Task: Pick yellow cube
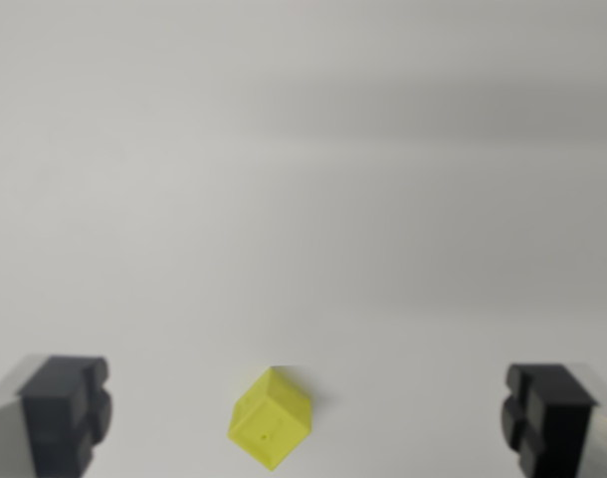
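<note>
Near the bottom edge of the wrist view, the yellow cube (271,417) lay on a plain pale grey surface (303,199), slightly to the wrist view's left of centre. It sat turned so that 1 corner pointed upward in the picture and another downward, with 3 of its faces showing, the lower one brighter than the upper right one. A tiny mark was visible on the lower face, too small to make out. A faint shadow fell just beside the cube on the wrist view's right.

The gripper (308,418) stood wide open, holding nothing. Its 2 dark fingers (67,408) appeared at the bottom corners of the picture, 1 at the wrist view's left and 1 at the wrist view's right, each well apart from the cube. The cube rested between them, touching neither, and somewhat nearer the left finger.

Soft, broad bands of shadow crossed the surface higher in the picture. Whether the fingertips touched the surface could not be told.
</note>
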Controlling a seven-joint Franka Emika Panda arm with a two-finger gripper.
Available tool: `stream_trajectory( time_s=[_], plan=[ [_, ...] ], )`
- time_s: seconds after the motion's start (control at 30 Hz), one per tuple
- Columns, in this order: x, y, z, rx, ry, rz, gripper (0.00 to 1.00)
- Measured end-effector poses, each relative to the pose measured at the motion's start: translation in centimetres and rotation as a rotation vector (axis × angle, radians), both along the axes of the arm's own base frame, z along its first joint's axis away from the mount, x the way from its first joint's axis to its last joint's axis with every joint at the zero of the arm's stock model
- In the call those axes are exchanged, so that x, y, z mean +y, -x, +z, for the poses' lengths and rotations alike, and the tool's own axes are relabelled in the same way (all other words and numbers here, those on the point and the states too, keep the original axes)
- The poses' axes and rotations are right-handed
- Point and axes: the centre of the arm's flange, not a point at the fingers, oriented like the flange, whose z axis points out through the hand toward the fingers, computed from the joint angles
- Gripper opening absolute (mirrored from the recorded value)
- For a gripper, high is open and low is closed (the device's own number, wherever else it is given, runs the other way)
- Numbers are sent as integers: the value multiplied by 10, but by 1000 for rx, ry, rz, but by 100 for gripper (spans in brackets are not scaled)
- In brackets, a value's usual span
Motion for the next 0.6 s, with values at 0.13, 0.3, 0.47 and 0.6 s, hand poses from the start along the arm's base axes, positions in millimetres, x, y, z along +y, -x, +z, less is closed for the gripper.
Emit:
stream_trajectory(
  time_s=[0.13, 0.3, 0.47, 0.6],
  plan=[
    [0, 0, 0, 0, 0, 0, 100],
    [1, 4, -5, 3, -2, -22, 100],
    [3, 13, -18, 5, -4, -49, 100],
    [4, 20, -28, 6, -5, -71, 100]
  ],
)
